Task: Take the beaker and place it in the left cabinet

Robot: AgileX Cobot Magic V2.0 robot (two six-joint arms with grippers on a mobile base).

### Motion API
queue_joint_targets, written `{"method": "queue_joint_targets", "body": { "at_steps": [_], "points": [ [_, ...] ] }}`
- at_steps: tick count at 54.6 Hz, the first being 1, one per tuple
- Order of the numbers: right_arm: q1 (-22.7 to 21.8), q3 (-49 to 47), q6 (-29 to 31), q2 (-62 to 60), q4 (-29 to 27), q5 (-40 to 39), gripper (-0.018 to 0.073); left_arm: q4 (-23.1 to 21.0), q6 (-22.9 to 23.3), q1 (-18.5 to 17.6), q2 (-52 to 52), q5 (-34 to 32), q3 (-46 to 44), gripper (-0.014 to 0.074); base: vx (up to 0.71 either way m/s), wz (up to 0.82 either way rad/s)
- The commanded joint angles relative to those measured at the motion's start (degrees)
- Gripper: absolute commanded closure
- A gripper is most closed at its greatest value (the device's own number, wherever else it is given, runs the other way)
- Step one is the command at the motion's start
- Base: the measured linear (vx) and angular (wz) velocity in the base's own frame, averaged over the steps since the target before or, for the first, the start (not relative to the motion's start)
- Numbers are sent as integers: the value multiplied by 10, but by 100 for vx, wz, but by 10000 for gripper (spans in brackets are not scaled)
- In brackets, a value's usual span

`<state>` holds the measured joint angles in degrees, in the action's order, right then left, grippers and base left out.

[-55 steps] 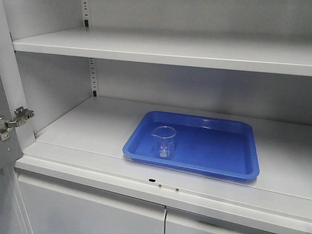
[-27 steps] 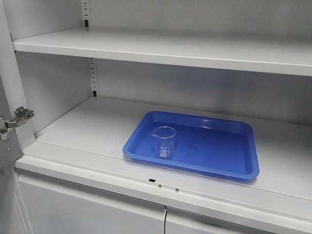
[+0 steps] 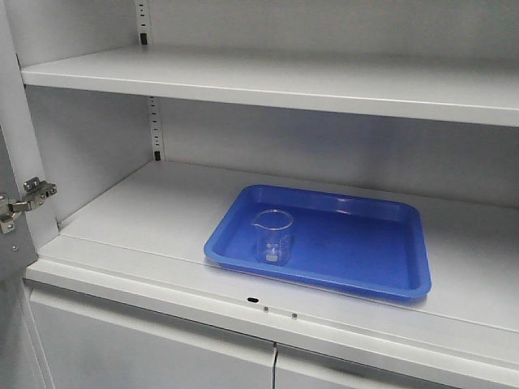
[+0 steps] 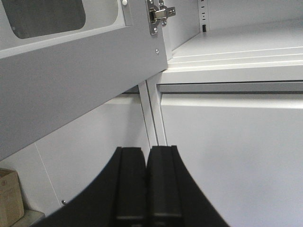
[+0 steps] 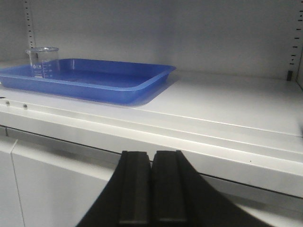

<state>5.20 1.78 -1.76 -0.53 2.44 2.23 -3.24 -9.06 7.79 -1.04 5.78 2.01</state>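
Beaker (image 3: 273,236), clear glass, upright in blue tray (image 3: 381,275), white markings.

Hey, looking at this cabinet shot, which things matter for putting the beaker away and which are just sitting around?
Part of the job:
- beaker, upright in the tray
- left cabinet
- left gripper and right gripper, both shut, empty

Just there:
- blue tray under the beaker
- door hinge
- cardboard box, low beside the cabinet
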Motion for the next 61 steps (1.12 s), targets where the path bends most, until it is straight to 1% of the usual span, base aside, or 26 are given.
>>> {"method": "queue_joint_targets", "body": {
  "at_steps": [1, 5, 11, 14, 61],
  "points": [
    [-4, 2, 9, -8, -2, -44, 564, -3, 1, 0, -5, -47, -10, 603, 0, 0],
    [-16, 2, -5, -8, -4, -44, 564, -3, 1, 0, -5, -47, -10, 603, 0, 0],
    [-43, 2, -70, -8, -13, -42, 564, -3, 1, 0, -5, -47, -10, 603, 0, 0],
    [-49, 2, -89, -8, -14, -42, 564, -3, 1, 0, -5, -47, -10, 603, 0, 0],
    [-53, 2, -89, -8, -15, -42, 564, -3, 1, 0, -5, -47, -10, 603, 0, 0]
  ]
}}
